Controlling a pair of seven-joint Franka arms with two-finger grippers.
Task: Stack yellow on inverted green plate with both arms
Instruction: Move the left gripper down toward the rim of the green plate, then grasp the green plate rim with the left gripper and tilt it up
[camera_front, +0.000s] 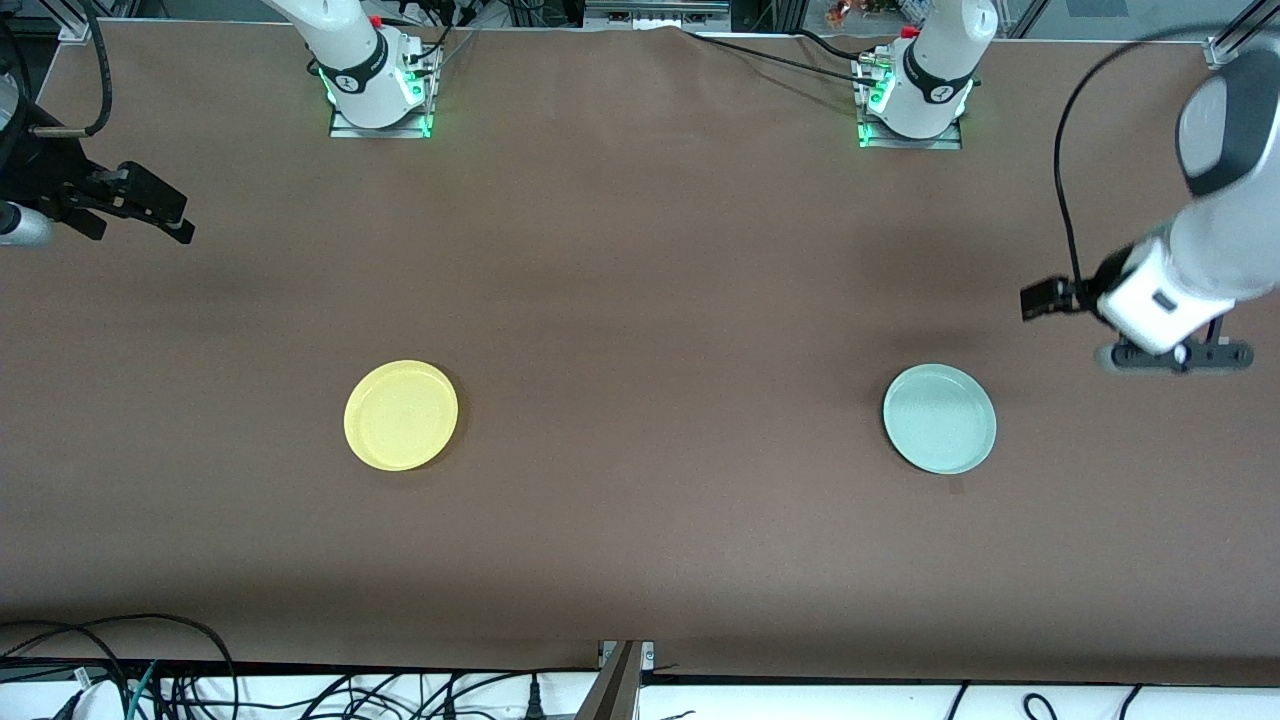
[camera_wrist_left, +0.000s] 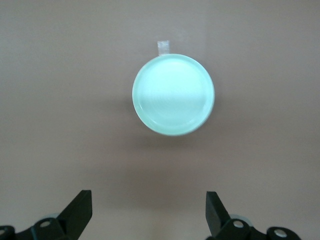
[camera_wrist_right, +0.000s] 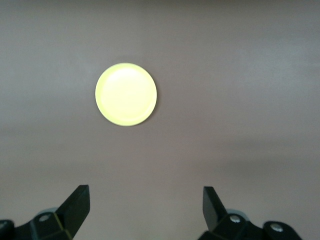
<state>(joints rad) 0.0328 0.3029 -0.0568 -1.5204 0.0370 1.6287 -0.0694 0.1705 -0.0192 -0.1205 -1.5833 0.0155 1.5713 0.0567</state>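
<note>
The yellow plate (camera_front: 400, 415) lies flat on the brown table toward the right arm's end, and also shows in the right wrist view (camera_wrist_right: 126, 94). The pale green plate (camera_front: 939, 418) lies flat toward the left arm's end, hollow side seemingly up, and also shows in the left wrist view (camera_wrist_left: 173, 94). My left gripper (camera_front: 1172, 357) hangs open and empty over bare table beside the green plate, at the table's end; its view (camera_wrist_left: 149, 200) shows the jaws wide apart. My right gripper (camera_front: 140, 205) hangs open and empty over the table's other end, well away from the yellow plate (camera_wrist_right: 146, 196).
The two arm bases (camera_front: 378, 90) (camera_front: 915, 95) stand along the table's edge farthest from the front camera. A small tape mark (camera_front: 957, 486) lies just nearer the camera than the green plate. Cables (camera_front: 150, 680) run below the near edge.
</note>
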